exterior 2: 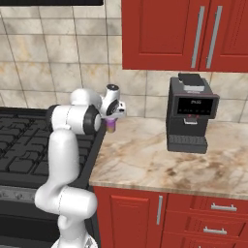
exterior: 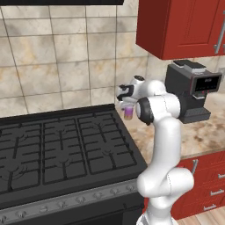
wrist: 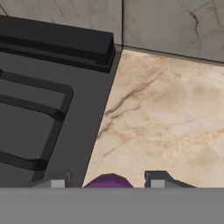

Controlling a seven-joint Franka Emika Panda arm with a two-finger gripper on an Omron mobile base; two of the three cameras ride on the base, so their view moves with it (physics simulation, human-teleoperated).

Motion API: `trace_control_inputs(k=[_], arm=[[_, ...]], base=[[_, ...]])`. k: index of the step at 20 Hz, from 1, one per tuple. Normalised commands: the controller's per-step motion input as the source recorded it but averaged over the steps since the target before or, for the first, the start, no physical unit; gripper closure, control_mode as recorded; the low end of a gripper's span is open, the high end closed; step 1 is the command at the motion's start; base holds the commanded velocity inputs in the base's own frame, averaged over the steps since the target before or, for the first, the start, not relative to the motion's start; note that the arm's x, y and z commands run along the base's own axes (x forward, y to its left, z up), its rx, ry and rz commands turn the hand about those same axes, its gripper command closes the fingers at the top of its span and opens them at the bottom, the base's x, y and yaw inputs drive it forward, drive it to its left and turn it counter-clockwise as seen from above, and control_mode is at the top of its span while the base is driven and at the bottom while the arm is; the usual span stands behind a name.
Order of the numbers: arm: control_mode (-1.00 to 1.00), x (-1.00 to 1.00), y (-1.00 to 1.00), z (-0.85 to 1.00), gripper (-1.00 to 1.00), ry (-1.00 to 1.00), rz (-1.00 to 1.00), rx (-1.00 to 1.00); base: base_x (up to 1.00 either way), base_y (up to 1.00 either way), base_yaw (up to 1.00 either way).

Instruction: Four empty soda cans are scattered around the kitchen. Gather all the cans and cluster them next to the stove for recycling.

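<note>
1. Beige marbled countertop (exterior 2: 145, 160) abuts the black stove (exterior: 57, 149); tan tiled wall (exterior: 52, 66) behind, red cabinets (exterior 2: 169, 34) above.
2. Gripper (exterior: 127, 105) clamps a purple soda can (exterior: 128, 113) above the counter, beside the stove's right edge.

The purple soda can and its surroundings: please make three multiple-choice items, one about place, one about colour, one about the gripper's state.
1. Where is the purple soda can?
A. Over the countertop, just beside the stove
B. On top of the coffee machine
C. Inside the upper cabinet

2. What colour are the cabinets?
A. White
B. Red
C. Green

3. What is the state of the gripper?
A. Wide open, with nothing in it
B. Shut on the purple soda can
C. Shut on a stove knob

Answers:
1 A: both base views show the can at the stove's right edge, above the marbled counter.
2 B: the doors and drawers are red.
3 B: the hand view shows purple between the finger tips.
</note>
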Motion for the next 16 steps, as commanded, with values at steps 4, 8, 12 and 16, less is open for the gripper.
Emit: trace_control_inputs(k=[4,8,12,16], arm=[[-1.00,0.20,0.01,-0.30,1.00,0.00,0.00,0.00],[-1.00,0.22,0.02,-0.30,1.00,0.01,0.00,0.00],[-1.00,0.22,0.02,-0.29,1.00,0.02,0.00,0.00],[-1.00,0.19,0.02,-0.28,-1.00,0.02,0.00,0.00]], base=[[0.00,0.00,0.00],[0.00,0.00,0.00],[0.00,0.00,0.00],[0.00,0.00,0.00]])
